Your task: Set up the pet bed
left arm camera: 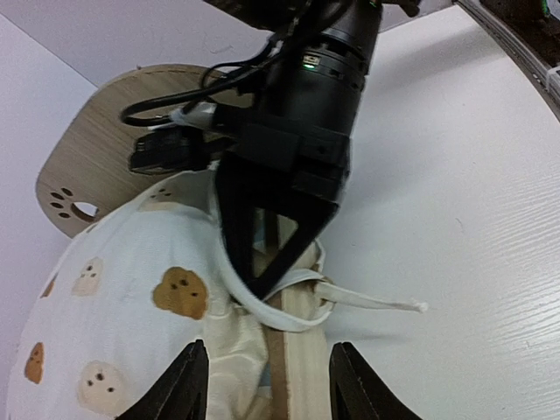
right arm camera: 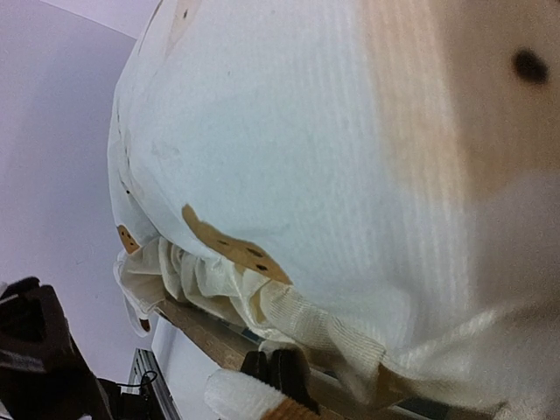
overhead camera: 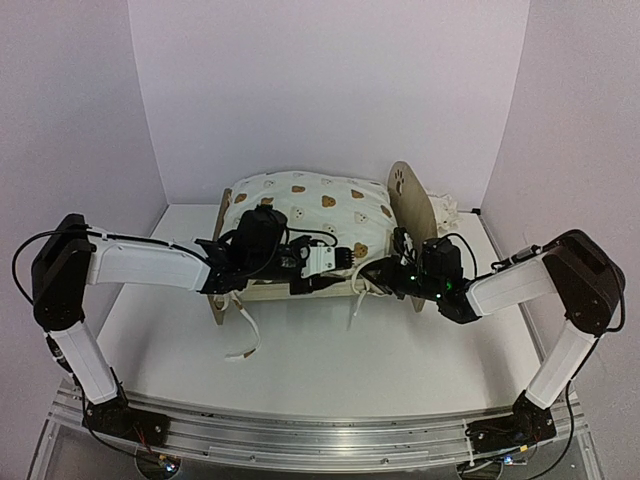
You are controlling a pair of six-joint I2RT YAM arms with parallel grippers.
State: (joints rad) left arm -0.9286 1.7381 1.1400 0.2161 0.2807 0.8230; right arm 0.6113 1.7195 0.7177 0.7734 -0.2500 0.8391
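The pet bed (overhead camera: pixel 262 293) stands mid-table, its rounded headboard (overhead camera: pixel 405 195) with paw cutouts at the right. The cream bear-print cushion (overhead camera: pixel 310 205) lies on it, bulging over the frame. My left gripper (overhead camera: pixel 350 257) hovers at the front rail near its middle; in the left wrist view it (left arm camera: pixel 271 389) is open, its fingers either side of the wooden rail (left arm camera: pixel 302 350) and the cushion's edge (left arm camera: pixel 114 289). My right gripper (left arm camera: pixel 260 282) is shut on a white cushion tie (left arm camera: pixel 367 299) that loops round the rail. The right wrist view has its shut tips (right arm camera: pixel 280 367) under the cushion (right arm camera: pixel 289 157).
Another loose tie (overhead camera: pixel 245 335) trails on the table from the bed's left front leg. A cream cloth lump (overhead camera: pixel 445 210) lies behind the headboard. White walls close in the back and sides. Both arms meet at the bed's front rail, just right of its middle.
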